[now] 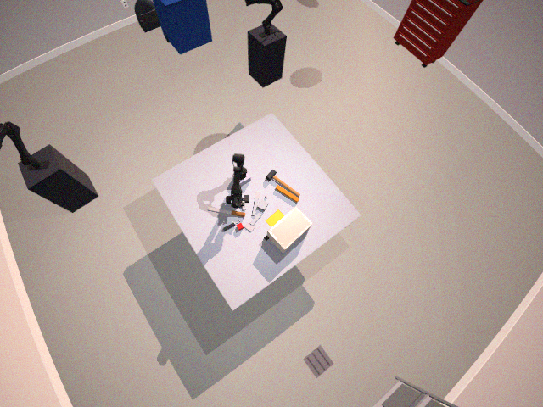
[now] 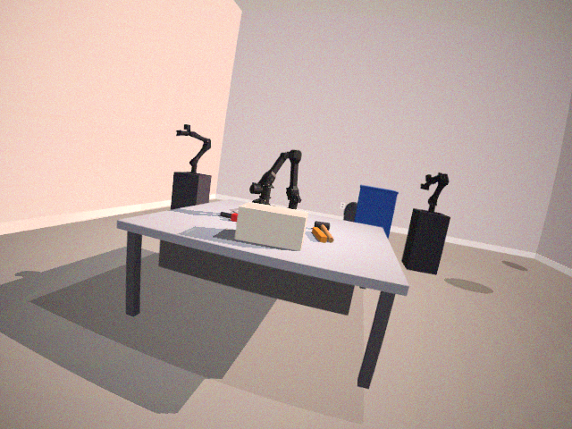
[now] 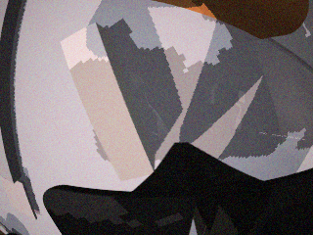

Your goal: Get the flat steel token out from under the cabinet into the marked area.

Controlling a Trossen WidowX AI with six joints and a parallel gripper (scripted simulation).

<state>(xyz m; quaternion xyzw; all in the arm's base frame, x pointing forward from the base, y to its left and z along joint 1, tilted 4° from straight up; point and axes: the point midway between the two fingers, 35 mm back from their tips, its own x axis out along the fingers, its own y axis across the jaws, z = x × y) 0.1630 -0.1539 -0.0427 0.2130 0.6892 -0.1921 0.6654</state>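
Note:
The cream cabinet (image 1: 289,230) (image 2: 271,227) stands on the table (image 1: 237,280) (image 2: 350,258). A yellow rectangle (image 1: 275,217) lies on the table along the cabinet's arm-facing side. The steel token cannot be made out, and the vent slots do not show. My gripper (image 1: 237,204) (image 3: 182,144) is shut and empty, low over the table. A thin tool with an orange-brown handle (image 1: 237,214) (image 3: 264,17) lies just beyond it, its pale blade pointing left in the top view. Slender pale grey pieces (image 1: 254,204) lie between my gripper and the yellow rectangle.
A hammer (image 1: 286,186) (image 2: 326,232) and an orange bar (image 1: 287,193) (image 2: 318,234) lie right of the pale pieces in the top view. A red block (image 1: 239,226) (image 2: 234,216) and a short dark rod (image 1: 228,226) (image 2: 226,214) lie left of the cabinet in the top view.

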